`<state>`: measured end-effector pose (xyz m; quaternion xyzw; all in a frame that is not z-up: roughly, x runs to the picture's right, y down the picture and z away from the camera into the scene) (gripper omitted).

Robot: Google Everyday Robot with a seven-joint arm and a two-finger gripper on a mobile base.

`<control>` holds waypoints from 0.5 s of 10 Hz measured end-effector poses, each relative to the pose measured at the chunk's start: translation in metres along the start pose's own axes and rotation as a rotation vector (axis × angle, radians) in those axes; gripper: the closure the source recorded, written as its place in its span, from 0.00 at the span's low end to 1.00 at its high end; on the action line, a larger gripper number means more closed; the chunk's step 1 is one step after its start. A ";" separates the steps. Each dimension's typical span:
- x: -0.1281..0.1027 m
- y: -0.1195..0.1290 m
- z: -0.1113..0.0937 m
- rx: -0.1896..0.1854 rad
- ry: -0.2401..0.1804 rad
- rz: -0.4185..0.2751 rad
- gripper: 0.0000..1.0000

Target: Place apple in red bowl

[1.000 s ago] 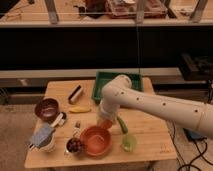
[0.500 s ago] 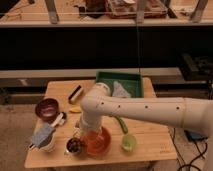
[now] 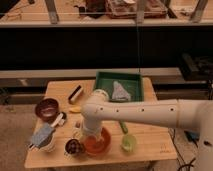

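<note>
Pincer down over red bowl, near-centre of bench; arm hides it, grip state can't tell. Apple not visible.

the red bowl sits low in the frame, a little left of centre, upright near the front edge of the wooden table. it is round and bright orange-red, with a glossy inside that catches the light. its upper rim is covered by the white arm, so only the lower and middle part of the bowl shows. the gripper is at the bowl's upper left rim, at the end of the arm that reaches in from the right. the apple cannot be made out; it may be hidden by the arm or blend with the bowl's colour.
</note>
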<state>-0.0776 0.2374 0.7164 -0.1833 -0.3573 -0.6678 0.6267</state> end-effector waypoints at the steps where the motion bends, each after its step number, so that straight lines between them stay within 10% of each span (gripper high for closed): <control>1: 0.001 0.009 -0.003 -0.001 0.008 0.030 0.29; 5: 0.007 0.033 -0.011 0.004 0.027 0.110 0.29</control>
